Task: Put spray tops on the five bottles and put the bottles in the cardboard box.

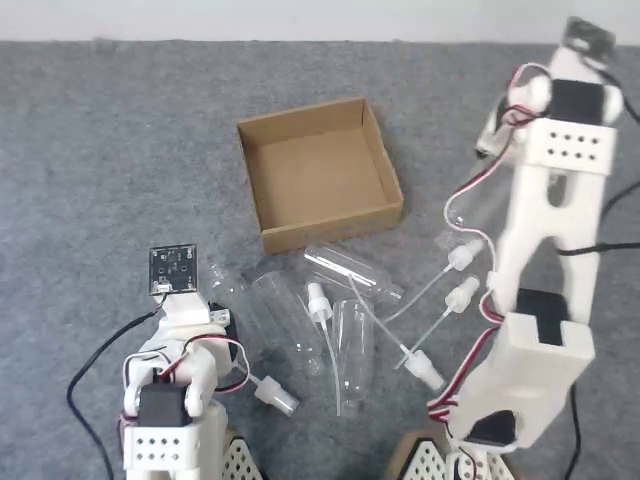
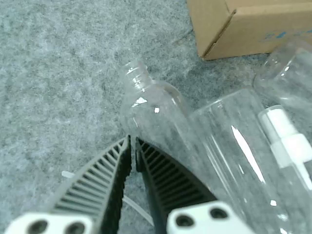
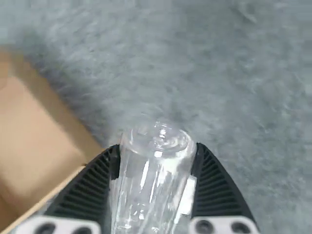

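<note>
While fuzzy grey carpet (image 1: pixel 100 150) lies under everything, I see the square cardboard box (image 1: pixel 330 228) open. My right gripper (image 3: pixel 155 158) pinches a clear round bottle (image 3: pixel 156 139) near the box. My left gripper (image 2: pixel 132 144) has its ribbed fingers pressed together beside a threaded-neck bottle (image 2: pixel 151 112), and white spray tops (image 1: pixel 462 294) lie loose.

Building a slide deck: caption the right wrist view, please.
Right claw grips a clear bottle over grey carpet, near the cardboard box.

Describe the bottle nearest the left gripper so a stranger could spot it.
Find the cardboard box; clear bottles lie scattered between it and the arms. Take the bottle at the left arm's end of the row, right by the left gripper, its threaded neck bare.
</note>
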Tool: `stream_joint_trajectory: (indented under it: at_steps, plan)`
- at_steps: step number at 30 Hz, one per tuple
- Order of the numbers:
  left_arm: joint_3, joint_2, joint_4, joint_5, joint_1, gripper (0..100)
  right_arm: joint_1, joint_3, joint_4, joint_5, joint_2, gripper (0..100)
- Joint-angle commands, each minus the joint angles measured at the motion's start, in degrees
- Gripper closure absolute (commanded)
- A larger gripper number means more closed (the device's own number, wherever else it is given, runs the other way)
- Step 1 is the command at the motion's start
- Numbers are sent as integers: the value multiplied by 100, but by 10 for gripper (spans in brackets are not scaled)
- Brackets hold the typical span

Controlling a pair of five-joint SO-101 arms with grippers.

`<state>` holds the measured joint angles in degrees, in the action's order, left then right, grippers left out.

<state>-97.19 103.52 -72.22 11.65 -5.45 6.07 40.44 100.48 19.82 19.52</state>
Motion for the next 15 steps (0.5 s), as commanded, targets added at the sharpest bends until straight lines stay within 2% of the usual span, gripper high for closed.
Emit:
stream_joint_trajectory:
  at_steps: [1,5,15]
  plan:
    - [66,70,-9,26,9,988,338,-281,242,88,-207,947]
    - [66,70,-9,26,9,988,646,-607,233,695,-207,993]
    - [66,70,-9,26,9,988,1358,-1398,224,1899,-163,989]
